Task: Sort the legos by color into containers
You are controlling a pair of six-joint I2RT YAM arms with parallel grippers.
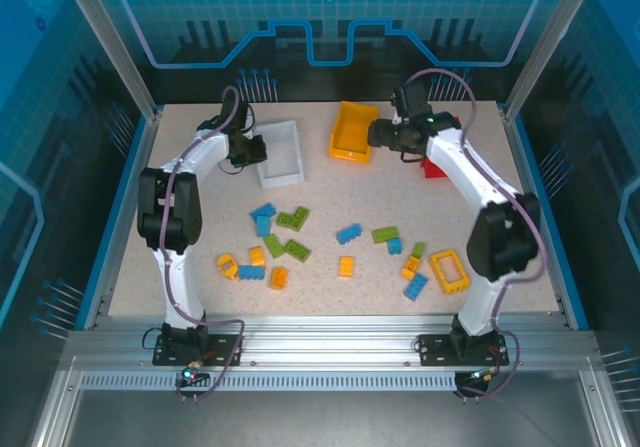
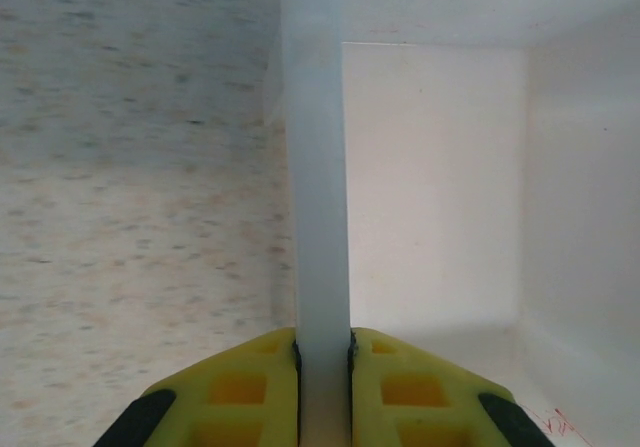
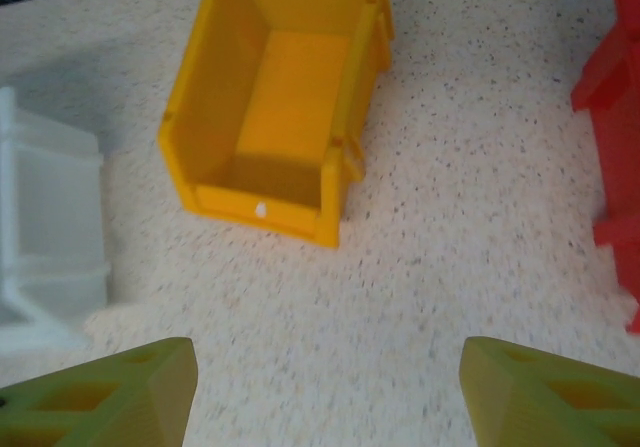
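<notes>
My left gripper is shut on the left wall of the white-grey bin, whose inside holds nothing. The right gripper hangs open over bare table between the yellow-orange bin and the red bin, which the right arm mostly covers from above. Blue, green and yellow-orange legos lie scattered mid-table, among them a blue one, a green one and the open yellow frame piece.
Metal posts and blue panels enclose the speckled table. The white-grey bin's corner shows at the left edge of the right wrist view. Both arm bases are bolted at the near rail.
</notes>
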